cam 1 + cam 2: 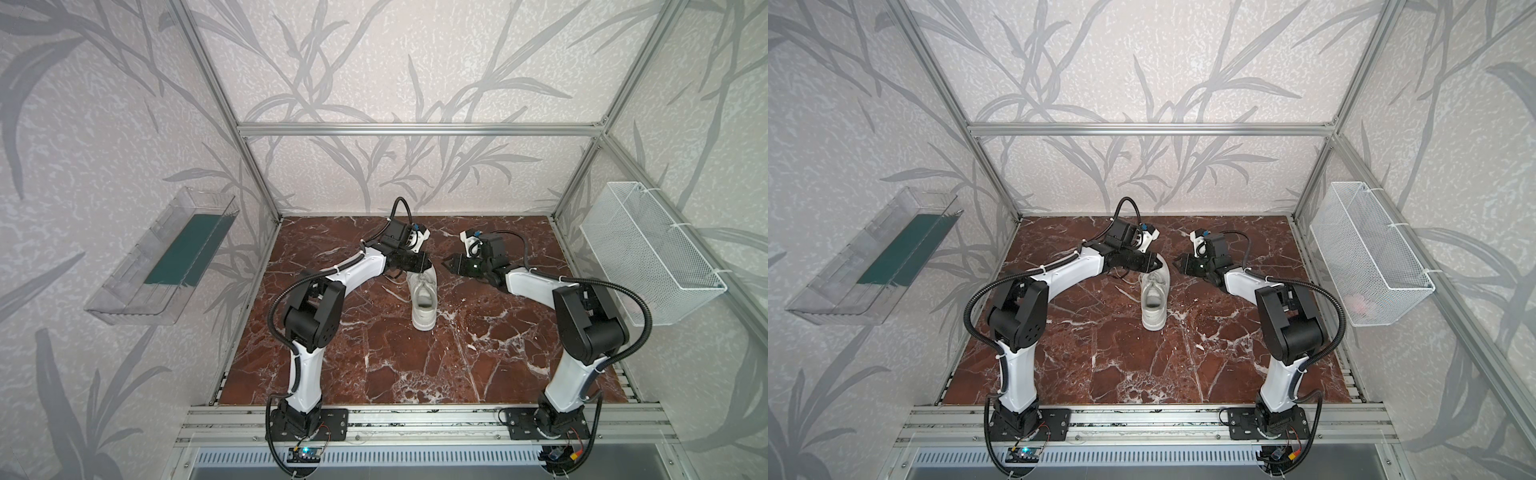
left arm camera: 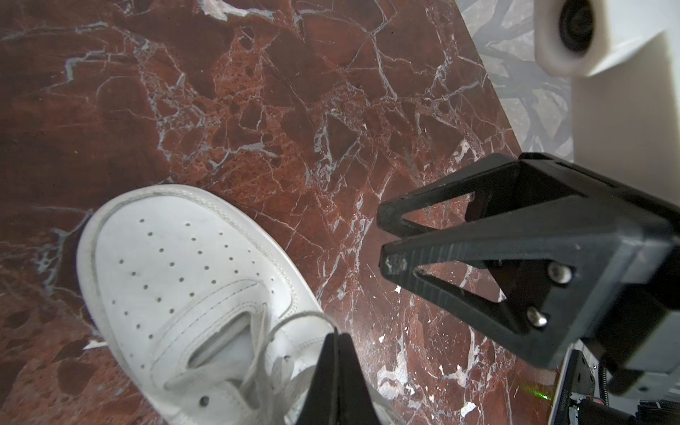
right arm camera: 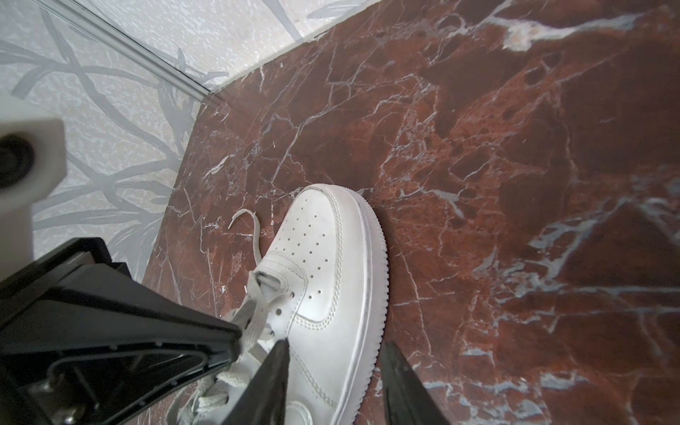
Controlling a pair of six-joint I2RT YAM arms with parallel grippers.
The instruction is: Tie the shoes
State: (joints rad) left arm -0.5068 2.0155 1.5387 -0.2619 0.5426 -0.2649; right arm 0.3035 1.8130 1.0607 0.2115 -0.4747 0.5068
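Note:
The shoes show as one white sneaker (image 1: 424, 307) (image 1: 1152, 309) standing mid-table, toe toward the back wall. My left gripper (image 1: 427, 264) (image 1: 1163, 264) hangs over the laced front, and in the left wrist view it (image 2: 336, 336) is shut on a thin loop of white lace (image 2: 294, 318) rising from the eyelets. My right gripper (image 1: 445, 262) (image 1: 1176, 262) faces it from the right and stands open. In the right wrist view it (image 3: 335, 347) straddles the sneaker's side and sole (image 3: 331, 257) with nothing gripped. A loose lace end (image 3: 250, 220) lies on the table left of the toe.
The red marble tabletop (image 1: 415, 365) is bounded by aluminium frame posts and papered walls. A clear plastic bin (image 1: 166, 257) hangs on the left wall and a white wire basket (image 1: 648, 257) on the right wall. Both arm bases sit on the front rail.

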